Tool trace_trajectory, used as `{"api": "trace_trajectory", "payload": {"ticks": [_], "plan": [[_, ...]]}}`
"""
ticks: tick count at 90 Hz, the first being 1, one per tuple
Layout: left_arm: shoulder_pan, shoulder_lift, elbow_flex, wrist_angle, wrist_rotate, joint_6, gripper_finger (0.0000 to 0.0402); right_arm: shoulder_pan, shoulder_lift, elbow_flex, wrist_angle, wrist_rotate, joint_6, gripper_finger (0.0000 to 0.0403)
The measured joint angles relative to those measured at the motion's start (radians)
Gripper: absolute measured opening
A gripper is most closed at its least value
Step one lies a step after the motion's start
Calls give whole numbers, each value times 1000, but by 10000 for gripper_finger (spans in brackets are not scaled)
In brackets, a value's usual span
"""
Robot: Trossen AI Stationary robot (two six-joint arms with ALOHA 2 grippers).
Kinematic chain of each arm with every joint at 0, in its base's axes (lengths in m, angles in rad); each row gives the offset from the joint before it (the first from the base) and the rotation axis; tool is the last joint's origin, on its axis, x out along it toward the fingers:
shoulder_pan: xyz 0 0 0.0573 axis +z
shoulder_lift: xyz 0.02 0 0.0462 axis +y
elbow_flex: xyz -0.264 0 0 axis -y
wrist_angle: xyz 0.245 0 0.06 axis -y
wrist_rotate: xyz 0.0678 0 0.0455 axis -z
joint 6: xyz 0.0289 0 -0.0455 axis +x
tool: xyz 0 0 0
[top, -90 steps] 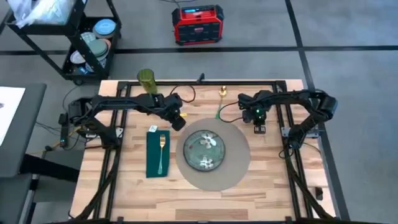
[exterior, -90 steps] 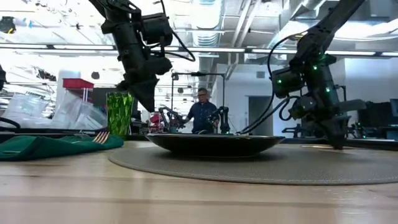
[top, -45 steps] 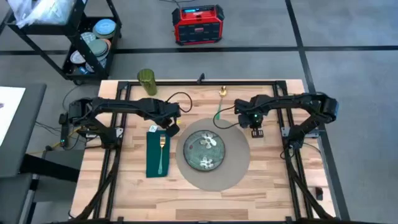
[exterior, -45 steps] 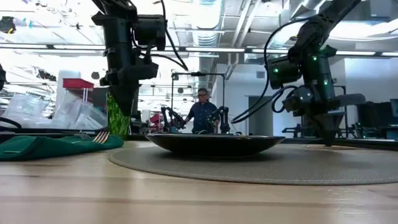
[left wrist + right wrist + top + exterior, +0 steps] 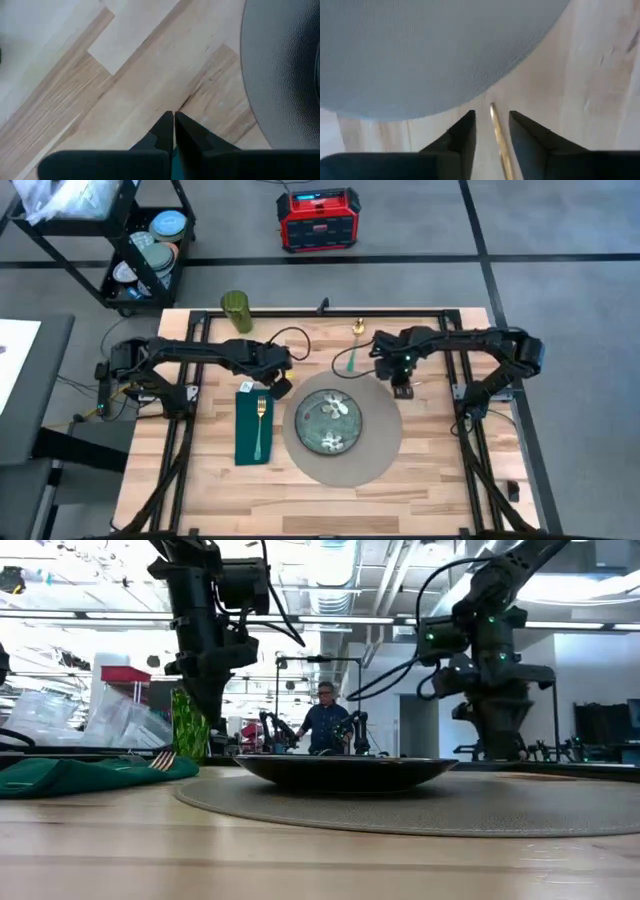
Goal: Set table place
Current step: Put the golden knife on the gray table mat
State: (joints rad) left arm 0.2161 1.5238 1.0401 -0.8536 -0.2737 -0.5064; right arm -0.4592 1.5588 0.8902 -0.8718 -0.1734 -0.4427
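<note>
Large round grey-beige placemat (image 5: 345,428) at frame centre on light striped butcher-block table (image 5: 430,480), green patterned plate (image 5: 330,421) on it. Left gripper (image 5: 279,388) upper-left of mat, jaws pressed together. Right gripper (image 5: 400,387) at mat's upper-right edge, jaws spread around thin gold utensil (image 5: 499,140).

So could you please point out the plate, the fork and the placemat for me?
plate (image 5: 334,420), high view, its centre.
fork (image 5: 261,423), high view, mid handle.
placemat (image 5: 385,442), high view, bare right edge.

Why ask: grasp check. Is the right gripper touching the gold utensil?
Apart: the right wrist view shows table between the gold utensil and each finger of the right gripper.
</note>
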Motion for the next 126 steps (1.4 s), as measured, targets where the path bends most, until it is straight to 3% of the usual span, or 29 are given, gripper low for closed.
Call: {"api": "trace_trajectory", "payload": {"ticks": [19, 38, 50, 84, 115, 126], "plan": [[0, 0, 0, 0, 0, 0, 0, -37, 0, -46, 77, -5, -7, 178], [0, 0, 0, -1, 0, 0, 0, -56, -5, -145, 122, 20, -4, 177], [0, 0, 0, 3, -1, 0, 0, -53, -8, -190, 170, 73, -18, 153], [-1, 0, 0, 6, -4, -32, 0, -15, -8, -200, 203, 134, -5, 11], [-2, 0, 0, 5, -13, -36, 0, 36, 8, -99, 151, 159, -32, 0], [-2, 0, -14, 7, -15, -41, 0, 54, 4, -52, 248, 130, -32, 2]]}}
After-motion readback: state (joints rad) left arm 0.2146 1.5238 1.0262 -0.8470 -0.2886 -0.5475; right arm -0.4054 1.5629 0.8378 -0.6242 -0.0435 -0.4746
